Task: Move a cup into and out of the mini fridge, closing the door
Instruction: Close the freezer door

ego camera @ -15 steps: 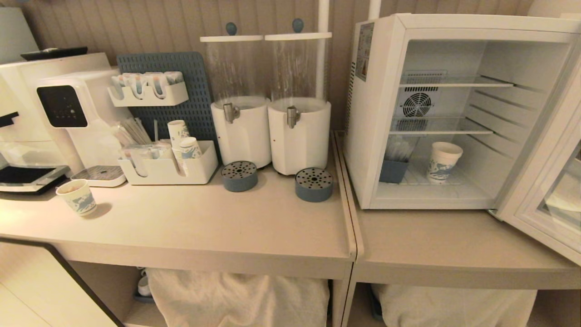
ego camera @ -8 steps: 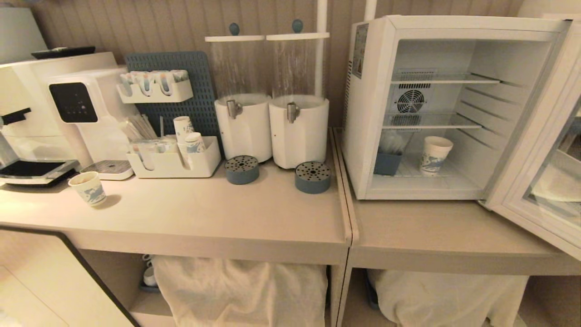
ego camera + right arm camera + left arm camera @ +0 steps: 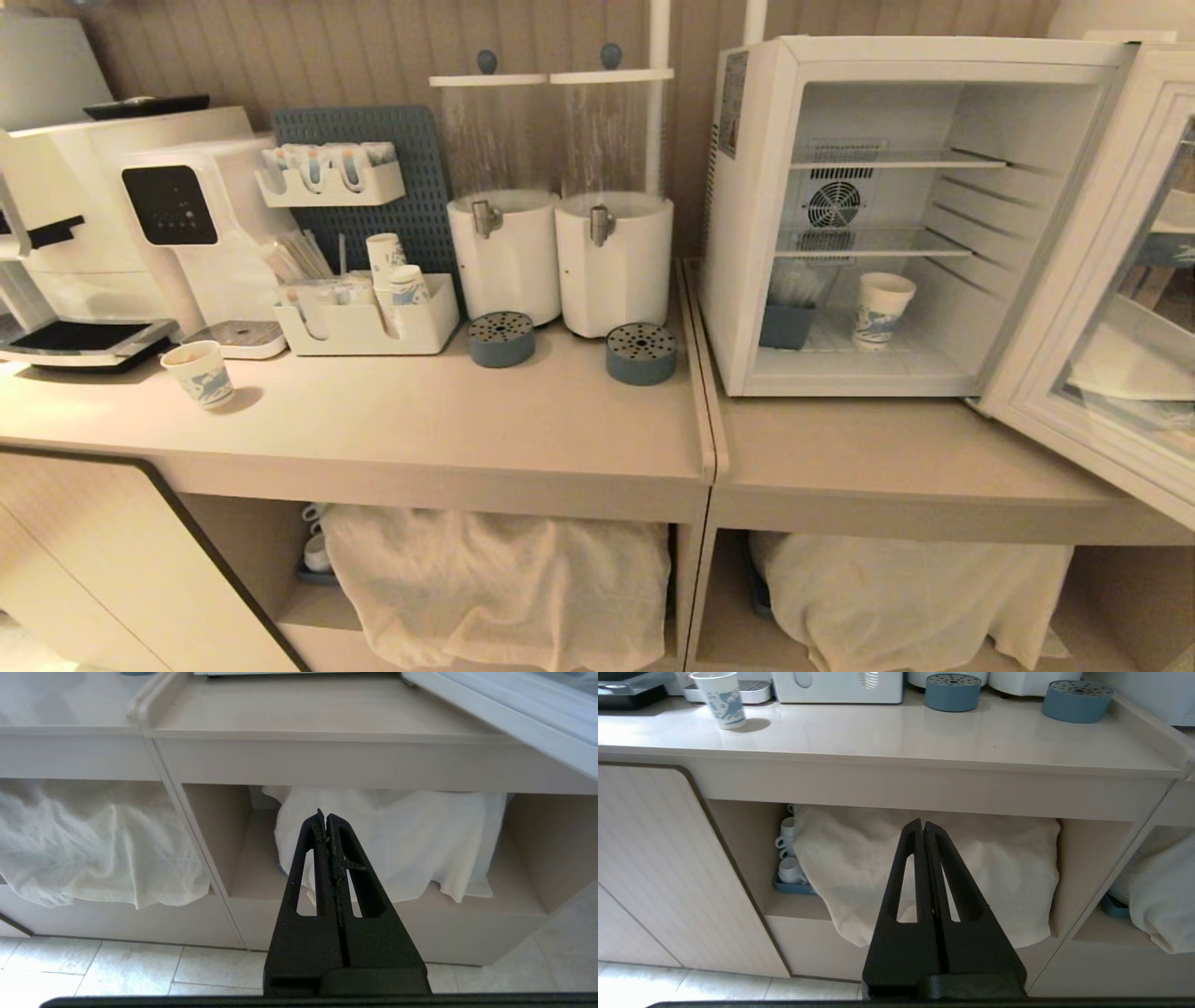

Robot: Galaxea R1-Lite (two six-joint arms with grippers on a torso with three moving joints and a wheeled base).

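The mini fridge (image 3: 754, 233) stands on the right counter with its door (image 3: 1050, 317) swung wide open to the right. Inside, on the bottom wire shelf, the cup (image 3: 881, 310) stands upright, white with a blue pattern. Neither gripper shows in the head view. My left gripper (image 3: 923, 826) is shut and empty, low in front of the left counter's open shelf. My right gripper (image 3: 325, 815) is also shut and empty, below the right counter, with the door's lower edge (image 3: 514, 714) above it and to one side.
A similar cup with a brown inside (image 3: 201, 373) stands at the left counter's end. Two drink dispensers (image 3: 560, 252), blue drip trays (image 3: 640, 353), a caddy of stacked cups (image 3: 369, 322) and a coffee machine (image 3: 177, 215) line the back. Cloth-covered shelves (image 3: 495, 588) lie below.
The whole head view has drawn back, so more of the shelves under the counter shows. The cups, fridge and door have kept their places.
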